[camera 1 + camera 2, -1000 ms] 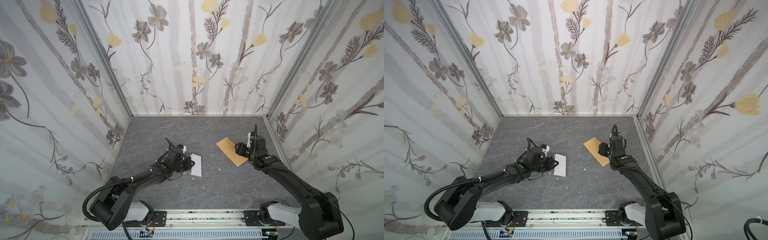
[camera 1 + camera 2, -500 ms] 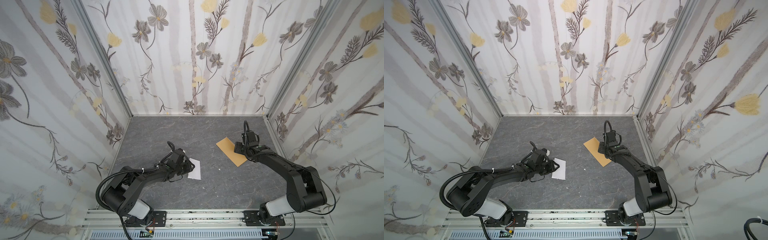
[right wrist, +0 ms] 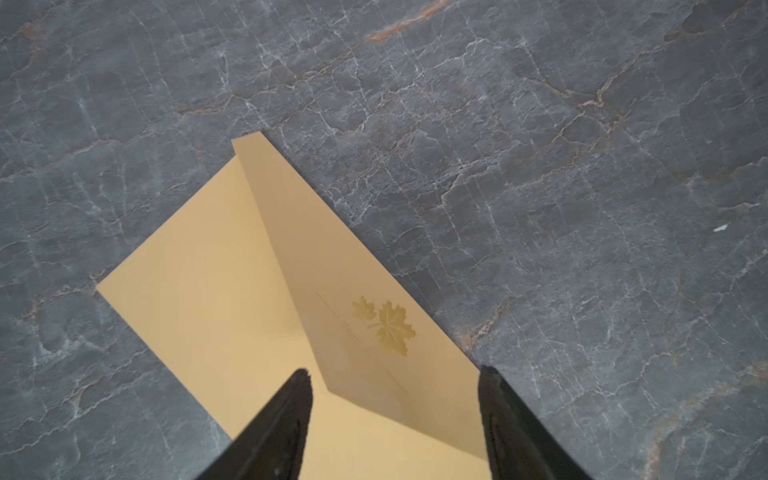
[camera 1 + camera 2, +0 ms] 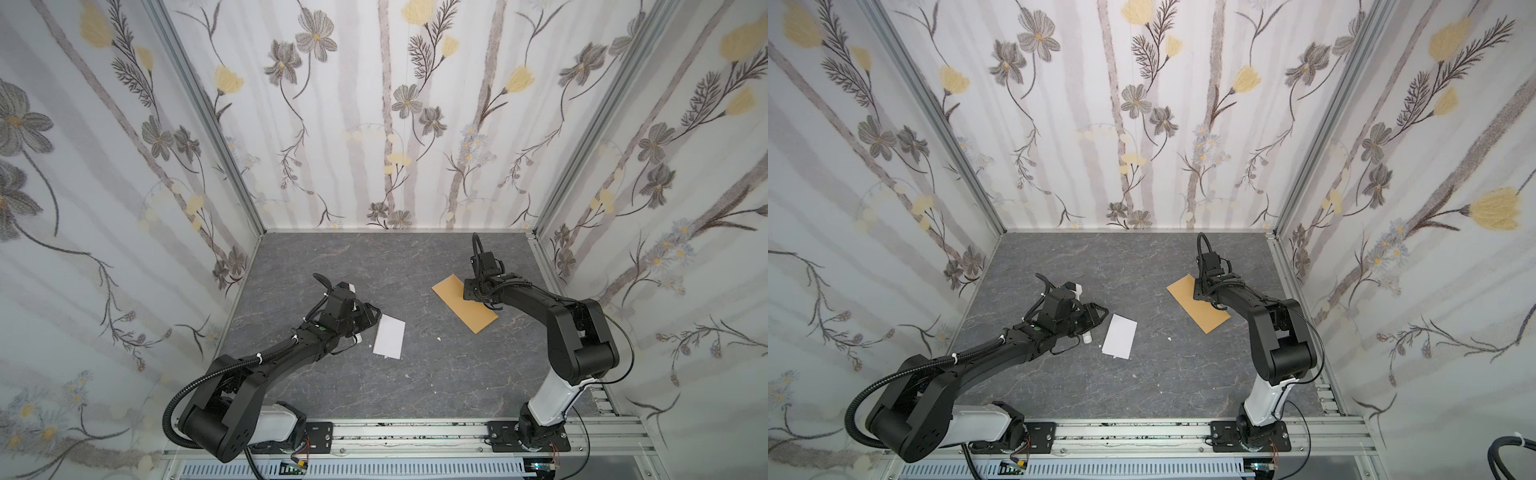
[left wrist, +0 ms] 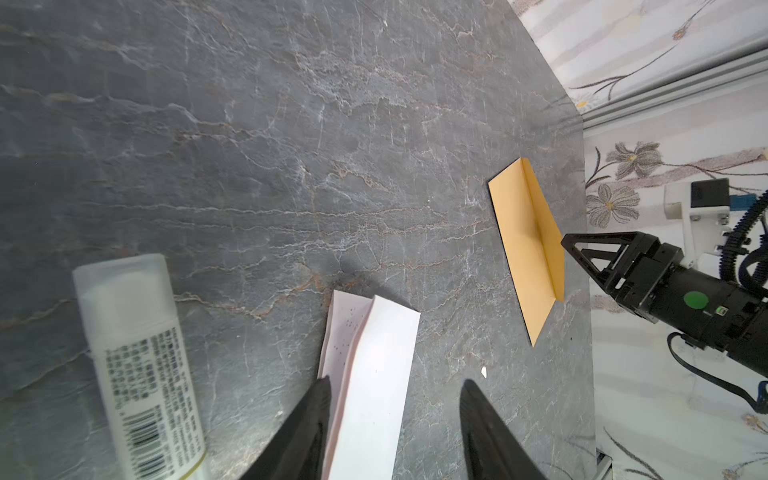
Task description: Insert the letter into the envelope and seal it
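White folded paper: the letter point(image 5: 370, 382) lies flat on the table point(image 5: 249, 166), left of centre in both top views. The left gripper point(image 5: 395, 380) sits at the end nearest its arm, fingers spread to either side of the sheet, pinching nothing. A tube point(image 5: 133, 353) lies just beside it on the table, apart from the letter.

Farther back and right of centre, the envelope point(image 4: 469, 316) lies flat, well apart from the letter. The right gripper point(image 3: 394, 371) hangs over its flap point(image 3: 353, 291) with fingers spread; whether they touch the paper cannot be told. The flap is folded over the body and seemingly not stuck down.

Assessment: insertion has not begun. The step in hand looks like the right gripper taking hold of the envelope.

Recommended:
- Close low and square on the letter's short end only, so both folded layers are caught together.
- Lift without nudging the tube.
- The right side should raise the flap and pin the body before the letter arrives.

Risk: the thin paper may slip or unfold.
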`<state>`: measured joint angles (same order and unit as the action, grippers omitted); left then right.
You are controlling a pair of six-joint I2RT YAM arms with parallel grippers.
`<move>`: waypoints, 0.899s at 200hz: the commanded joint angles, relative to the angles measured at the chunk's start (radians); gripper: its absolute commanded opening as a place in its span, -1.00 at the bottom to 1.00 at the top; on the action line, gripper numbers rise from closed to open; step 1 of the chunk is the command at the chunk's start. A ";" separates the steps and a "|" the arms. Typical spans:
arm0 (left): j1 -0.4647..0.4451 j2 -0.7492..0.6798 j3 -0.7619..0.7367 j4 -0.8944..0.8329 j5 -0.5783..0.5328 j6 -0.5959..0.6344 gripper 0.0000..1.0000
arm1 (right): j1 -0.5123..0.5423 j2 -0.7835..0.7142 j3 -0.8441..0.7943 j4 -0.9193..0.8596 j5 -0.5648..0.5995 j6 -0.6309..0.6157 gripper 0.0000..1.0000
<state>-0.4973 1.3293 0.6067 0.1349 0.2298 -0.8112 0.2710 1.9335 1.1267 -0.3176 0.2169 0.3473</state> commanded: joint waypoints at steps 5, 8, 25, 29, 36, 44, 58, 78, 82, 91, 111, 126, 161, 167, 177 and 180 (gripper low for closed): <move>0.012 -0.010 0.013 -0.015 0.015 0.008 0.03 | 0.003 0.047 0.039 -0.011 0.031 -0.023 0.09; 0.012 -0.009 0.014 -0.015 0.016 0.008 0.03 | 0.003 0.052 0.044 -0.013 0.032 -0.024 0.04; 0.019 -0.007 0.019 -0.015 0.026 0.012 0.04 | 0.003 0.079 0.066 -0.025 0.035 -0.028 -0.28; 0.021 -0.007 0.019 -0.015 0.027 0.012 0.04 | 0.003 0.084 0.072 -0.029 0.037 -0.028 -0.38; 0.023 -0.009 0.021 -0.015 0.028 0.011 0.03 | 0.003 0.089 0.077 -0.032 0.039 -0.027 -0.59; 0.025 -0.010 0.021 -0.015 0.031 0.013 0.04 | 0.003 0.091 0.078 -0.032 0.038 -0.026 -0.81; 0.028 -0.012 0.021 -0.015 0.033 0.014 0.03 | 0.003 0.087 0.076 -0.036 0.018 -0.023 -1.00; 0.031 -0.013 0.016 -0.015 0.039 0.019 0.03 | 0.009 0.054 0.056 -0.041 -0.023 -0.008 -1.00; 0.031 -0.013 0.015 -0.015 0.038 0.020 0.03 | 0.012 0.045 0.050 -0.043 -0.029 -0.003 -1.00; 0.030 -0.014 0.011 -0.015 0.041 0.018 0.04 | 0.019 0.018 0.033 -0.044 -0.047 0.008 -1.00; 0.032 -0.019 0.006 -0.014 0.040 0.018 0.03 | 0.038 -0.049 -0.010 -0.039 -0.101 0.034 -1.00; 0.031 -0.025 0.002 -0.014 0.039 0.021 0.03 | 0.057 -0.098 -0.043 -0.031 -0.143 0.060 -1.00; 0.031 -0.038 -0.010 -0.012 0.038 0.023 0.02 | 0.117 -0.163 -0.103 -0.013 -0.211 0.130 -1.00; 0.031 -0.040 -0.013 -0.012 0.038 0.023 0.02 | 0.129 -0.170 -0.116 -0.006 -0.222 0.144 -1.00; 0.031 -0.045 -0.019 -0.010 0.037 0.022 0.03 | 0.151 -0.185 -0.139 0.008 -0.233 0.169 -1.00; 0.031 -0.047 -0.022 -0.011 0.037 0.021 0.03 | 0.158 -0.191 -0.147 0.014 -0.236 0.176 -1.00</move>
<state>-0.4675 1.2949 0.5972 0.1165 0.2665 -0.7925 0.3950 1.7718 1.0161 -0.3534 0.0353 0.4423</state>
